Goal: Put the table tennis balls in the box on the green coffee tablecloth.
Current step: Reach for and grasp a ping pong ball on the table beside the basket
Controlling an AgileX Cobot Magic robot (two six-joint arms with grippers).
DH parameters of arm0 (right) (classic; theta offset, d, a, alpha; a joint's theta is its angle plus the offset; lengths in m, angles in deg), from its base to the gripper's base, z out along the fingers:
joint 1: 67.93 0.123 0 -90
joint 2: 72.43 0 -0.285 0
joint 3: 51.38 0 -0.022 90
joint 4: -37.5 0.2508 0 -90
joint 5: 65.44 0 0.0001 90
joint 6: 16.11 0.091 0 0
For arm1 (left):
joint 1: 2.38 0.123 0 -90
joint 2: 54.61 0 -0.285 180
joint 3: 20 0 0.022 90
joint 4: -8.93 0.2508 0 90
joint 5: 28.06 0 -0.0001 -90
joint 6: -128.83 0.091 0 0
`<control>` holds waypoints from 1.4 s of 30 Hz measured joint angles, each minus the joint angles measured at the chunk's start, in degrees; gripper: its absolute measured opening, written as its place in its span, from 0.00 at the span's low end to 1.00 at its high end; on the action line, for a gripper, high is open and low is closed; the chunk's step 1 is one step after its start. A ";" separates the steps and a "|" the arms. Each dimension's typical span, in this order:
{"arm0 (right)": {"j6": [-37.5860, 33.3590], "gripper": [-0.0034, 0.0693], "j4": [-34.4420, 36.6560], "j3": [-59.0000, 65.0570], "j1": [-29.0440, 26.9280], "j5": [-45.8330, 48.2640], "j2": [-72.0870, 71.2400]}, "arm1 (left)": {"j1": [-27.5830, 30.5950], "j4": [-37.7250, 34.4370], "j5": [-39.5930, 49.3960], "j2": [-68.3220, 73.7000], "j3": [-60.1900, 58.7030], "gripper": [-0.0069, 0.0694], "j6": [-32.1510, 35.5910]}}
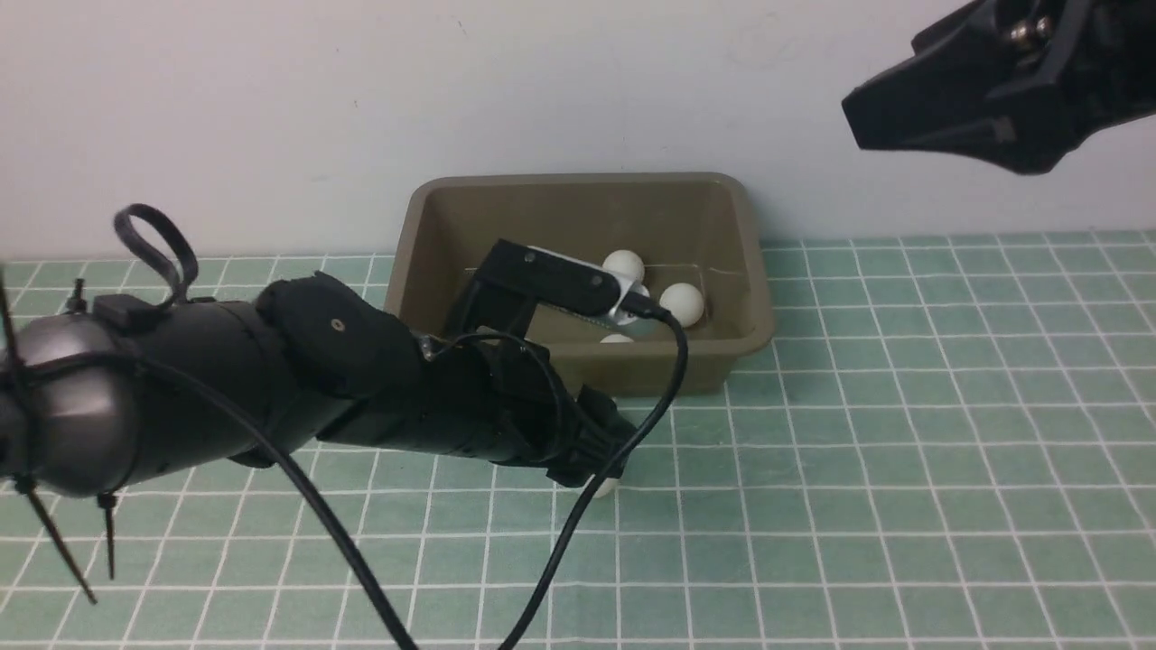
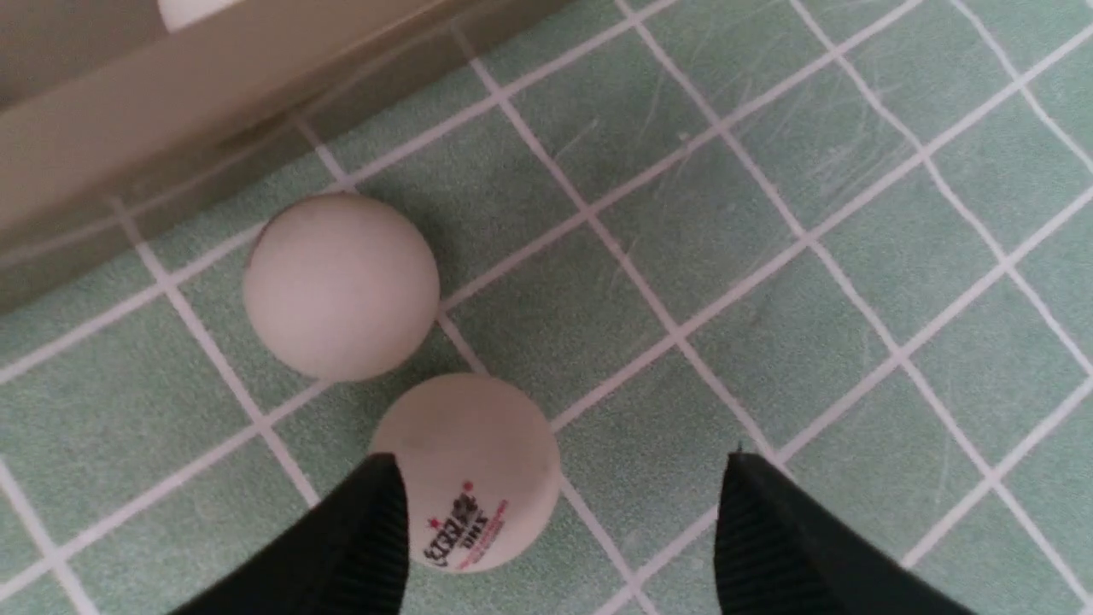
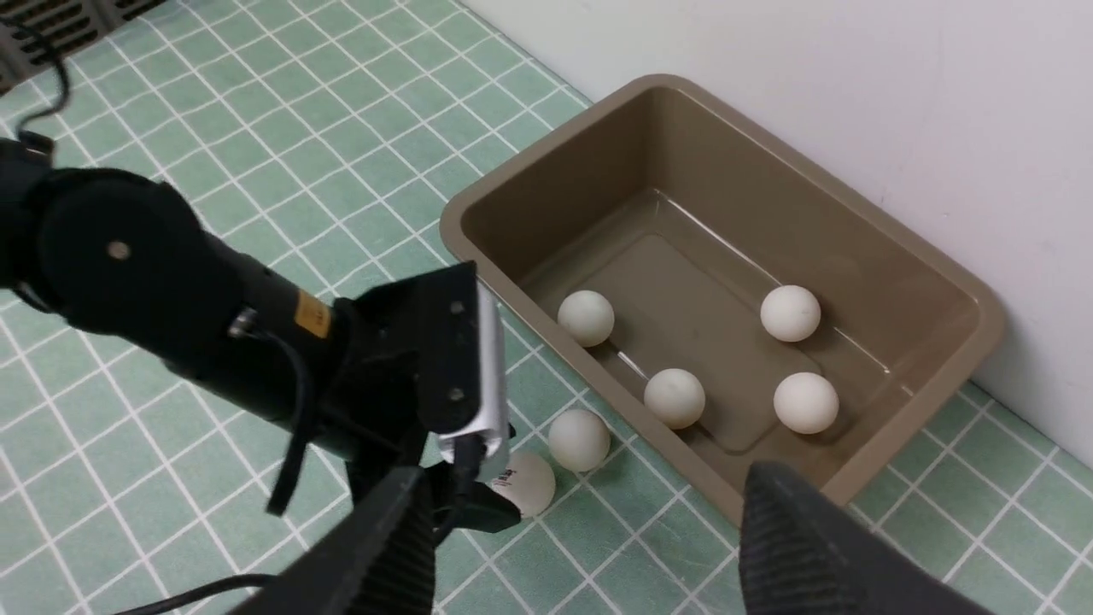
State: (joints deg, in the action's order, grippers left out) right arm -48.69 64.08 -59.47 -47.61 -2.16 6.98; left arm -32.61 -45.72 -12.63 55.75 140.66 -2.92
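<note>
I see my left tool [image 2: 561, 465] wide about a logo-printed white table tennis ball [image 2: 465, 470] on the teal-green grid tablecloth [image 2: 768, 213], six o'clock of the olive-brown plastic box [image 3: 854, 222]; right tool [image 3: 585, 477] wide, at two o'clock.

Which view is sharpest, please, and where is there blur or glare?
Left wrist view: sharpest, logo legible on the printed ball, box soft. Front view: left arm blurred near the lens. Right wrist view: thin glare streaks on the box floor.

4 balls [image 3: 675, 398] in box [image 3: 768, 196], 2 adj.
</note>
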 joint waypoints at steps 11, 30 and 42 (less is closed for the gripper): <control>0.00 0.65 0.76 0.00 0.00 0.27 0.00 | 0.00 0.00 -3.32 3.22 0.59 0.66 0.13; -0.07 0.65 1.53 0.00 0.00 0.38 0.00 | -0.02 0.00 -3.17 6.10 1.17 0.45 0.67; -0.07 0.65 1.72 0.00 0.00 0.38 0.00 | -0.14 0.10 5.55 -1.43 1.18 0.11 2.62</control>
State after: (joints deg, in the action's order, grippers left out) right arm -48.76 65.79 -59.47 -47.61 -1.78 6.98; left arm -32.75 -45.63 -7.08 54.32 141.84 -0.30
